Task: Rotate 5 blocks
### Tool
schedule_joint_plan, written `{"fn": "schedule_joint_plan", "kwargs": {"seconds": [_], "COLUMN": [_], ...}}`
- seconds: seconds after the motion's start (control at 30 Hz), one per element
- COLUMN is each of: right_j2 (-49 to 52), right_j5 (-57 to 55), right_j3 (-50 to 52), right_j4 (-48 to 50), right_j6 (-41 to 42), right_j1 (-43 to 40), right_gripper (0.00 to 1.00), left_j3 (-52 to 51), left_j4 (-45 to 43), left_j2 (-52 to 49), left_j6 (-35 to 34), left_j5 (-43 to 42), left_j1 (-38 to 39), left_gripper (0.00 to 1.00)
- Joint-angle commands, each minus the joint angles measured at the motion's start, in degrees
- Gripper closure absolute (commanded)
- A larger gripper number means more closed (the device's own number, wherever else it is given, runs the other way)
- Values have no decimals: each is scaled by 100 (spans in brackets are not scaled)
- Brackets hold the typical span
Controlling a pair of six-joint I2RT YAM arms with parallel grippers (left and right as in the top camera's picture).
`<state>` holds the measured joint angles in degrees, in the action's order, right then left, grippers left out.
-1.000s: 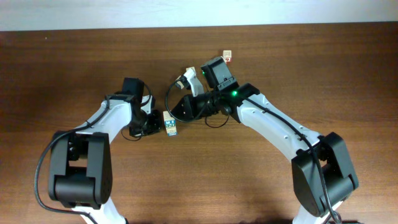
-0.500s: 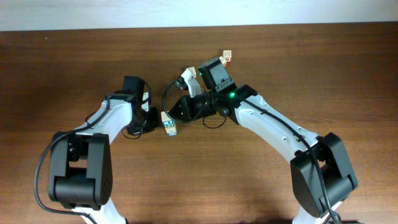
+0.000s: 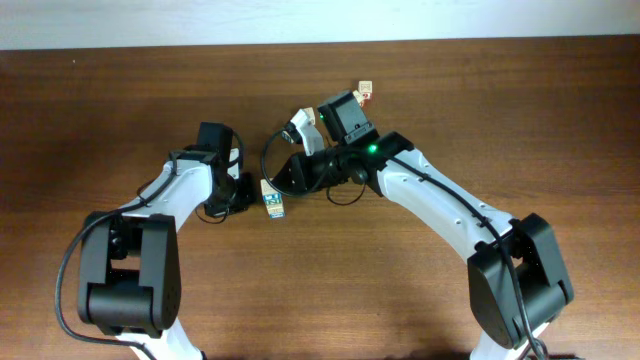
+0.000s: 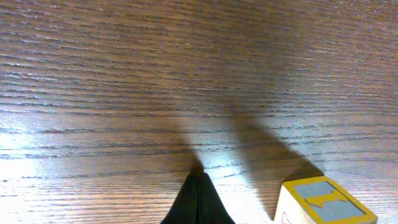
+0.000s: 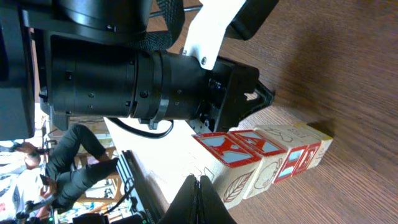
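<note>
Glossy white link shells alternate with matte black cylindrical joints on the left arm (image 3: 180, 185), lower left, and the right arm (image 3: 440, 205), lower right. A green light (image 3: 375, 152) glows near centre on the right one, and a black cable (image 3: 265, 155) loops beside it. The left gripper (image 4: 199, 180) is black and wedge-shaped.

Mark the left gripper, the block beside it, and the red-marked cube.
left gripper (image 4: 199, 184), left wrist view, the shut fingertips
block (image 4: 324, 200), left wrist view, its top face
red-marked cube (image 3: 366, 92), overhead view, its top face
</note>
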<state>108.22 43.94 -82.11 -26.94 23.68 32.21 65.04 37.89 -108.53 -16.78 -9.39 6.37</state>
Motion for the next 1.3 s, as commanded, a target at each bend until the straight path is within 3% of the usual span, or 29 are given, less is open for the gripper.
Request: {"fn": "schedule_joint_plan", "kwargs": {"seconds": [0.0, 0.83, 1.1, 1.27], "right_j2": [162, -42, -1029, -1788], "right_j5": [-184, 105, -730, -2081], "right_j3": [-122, -483, -579, -579], "right_j4": [-70, -164, -1165, -2164], "right_j6": [-114, -570, -1314, -1775], "right_j1": [44, -66, -916, -1390], "right_gripper": [96, 96, 96, 96], "left_j3": [-50, -4, 417, 417], "left_j4": [33, 155, 721, 761], "left_j2": [-44, 17, 1449, 3049], "left_j6": [-57, -52, 514, 1139], "left_j5": [302, 304, 304, 304], "left_j1": [-13, -90, -651, -654], "left_gripper": [100, 100, 100, 100]}}
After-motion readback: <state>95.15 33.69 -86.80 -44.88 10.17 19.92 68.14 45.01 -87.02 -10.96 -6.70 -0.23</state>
